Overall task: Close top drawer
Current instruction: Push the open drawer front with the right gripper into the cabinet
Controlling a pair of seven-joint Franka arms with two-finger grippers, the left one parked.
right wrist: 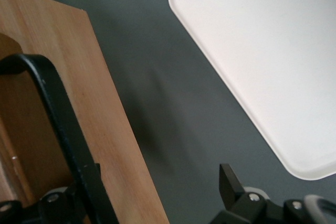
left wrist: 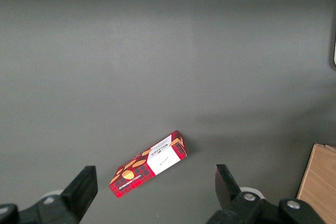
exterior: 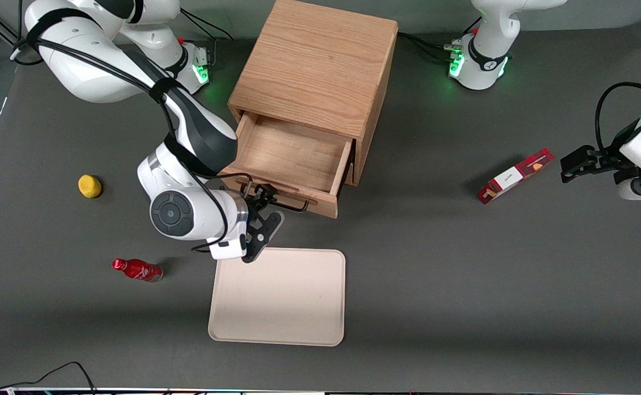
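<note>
The cabinet [exterior: 320, 66] stands on the table [exterior: 463, 285], its top drawer [exterior: 293, 159] pulled open toward the front camera. The gripper [exterior: 268, 206] sits at the drawer's front panel, fingers spread, one beside the black handle [right wrist: 58, 124]. The arm hides part of the handle. The tray [exterior: 279, 296] lies nearer the camera.

Even overhead light falls on the gripper [exterior: 263, 211], which casts soft shadows onto the dark table [exterior: 463, 285] beneath; nearby, the tray [exterior: 279, 296] glares pale (wrist views slightly soft).
</note>
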